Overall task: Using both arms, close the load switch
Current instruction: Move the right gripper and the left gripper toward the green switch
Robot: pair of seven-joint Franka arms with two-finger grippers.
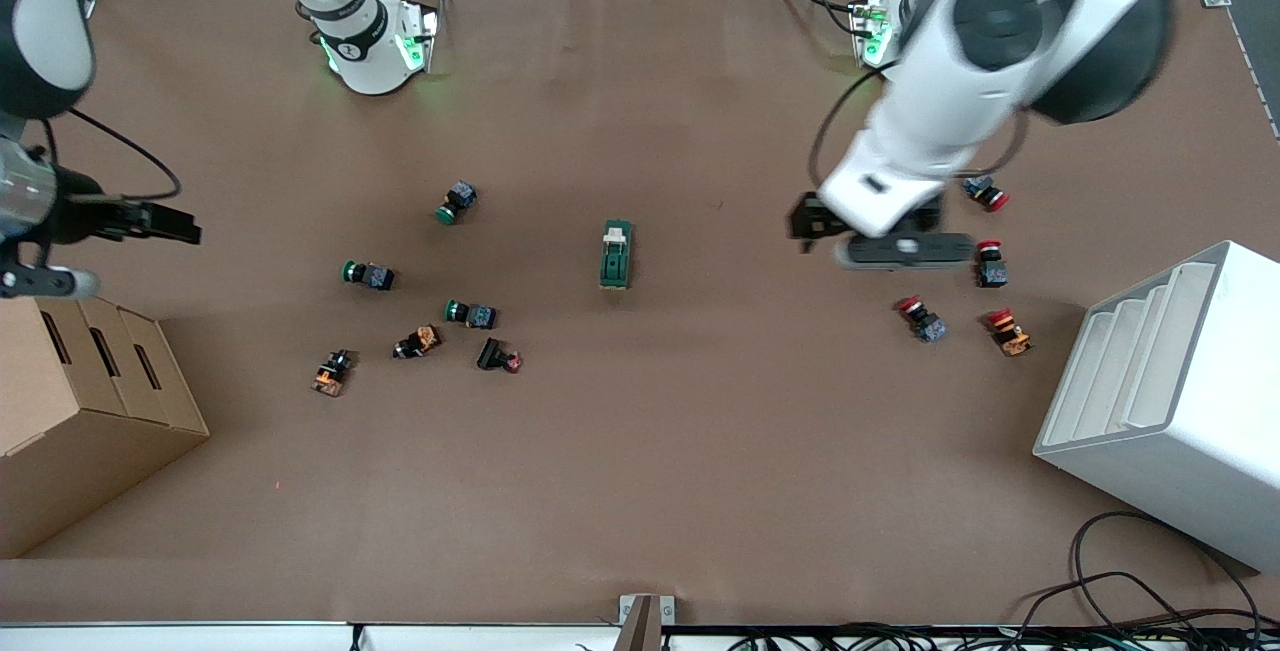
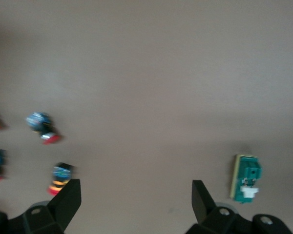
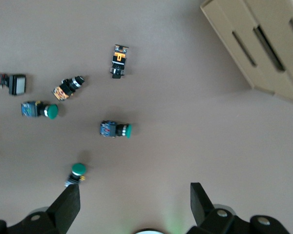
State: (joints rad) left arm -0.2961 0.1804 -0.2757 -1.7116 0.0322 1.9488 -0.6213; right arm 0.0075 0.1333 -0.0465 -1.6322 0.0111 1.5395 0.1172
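The load switch (image 1: pixel 616 253) is a dark-green block with a cream lever piece at one end. It lies alone on the brown table near the middle. It also shows in the left wrist view (image 2: pixel 246 179), off to one side of the fingers. My left gripper (image 1: pixel 880 243) (image 2: pixel 135 197) is open and empty, up in the air over bare table between the switch and the red-capped buttons. My right gripper (image 1: pixel 170 223) (image 3: pixel 135 200) is open and empty, high over the right arm's end of the table, beside the cardboard box.
Green-capped push buttons (image 1: pixel 457 202) (image 1: pixel 367 275) (image 1: pixel 470 312) and orange ones (image 1: pixel 418 342) lie toward the right arm's end. Red-capped buttons (image 1: pixel 991 264) (image 1: pixel 922 319) lie under and beside the left arm. A cardboard box (image 1: pixel 90 401) and a white rack (image 1: pixel 1170 381) stand at the table's ends.
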